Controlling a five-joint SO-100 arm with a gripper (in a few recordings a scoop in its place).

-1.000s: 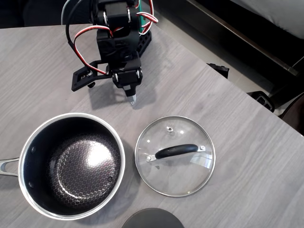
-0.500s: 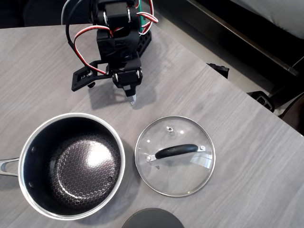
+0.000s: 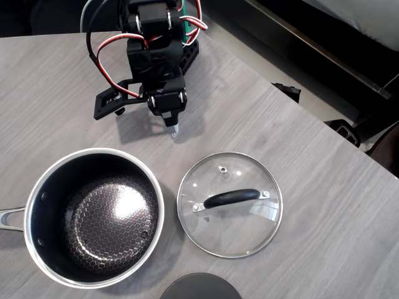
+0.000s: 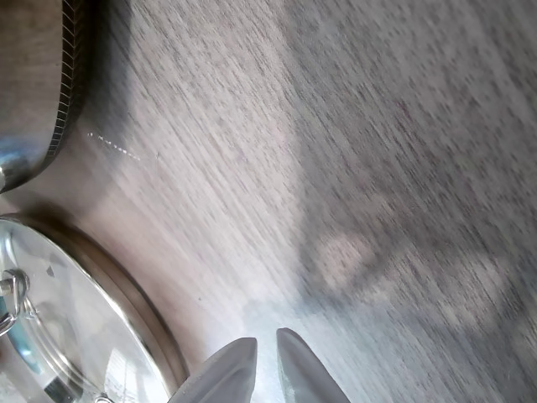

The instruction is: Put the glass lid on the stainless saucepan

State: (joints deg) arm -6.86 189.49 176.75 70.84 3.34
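Note:
The glass lid (image 3: 230, 204) lies flat on the grey wood table, its black bar handle (image 3: 231, 197) facing up; its steel rim also shows in the wrist view (image 4: 126, 294). To its left stands the stainless saucepan (image 3: 93, 216), open, with a dark honeycomb interior and a steel side handle (image 3: 7, 218) at the picture's left edge; its outer wall shows in the wrist view (image 4: 33, 84). My gripper (image 3: 174, 130) hangs over bare table above and between the two, fingers shut with nothing held. In the wrist view the fingertips (image 4: 239, 369) sit almost together.
A dark grey disc (image 3: 201, 287) lies at the bottom edge, between pan and lid. The table's edge (image 3: 293, 103) runs diagonally at the upper right, with dark furniture beyond. Bare tabletop spreads to the right of the lid and left of the arm's base.

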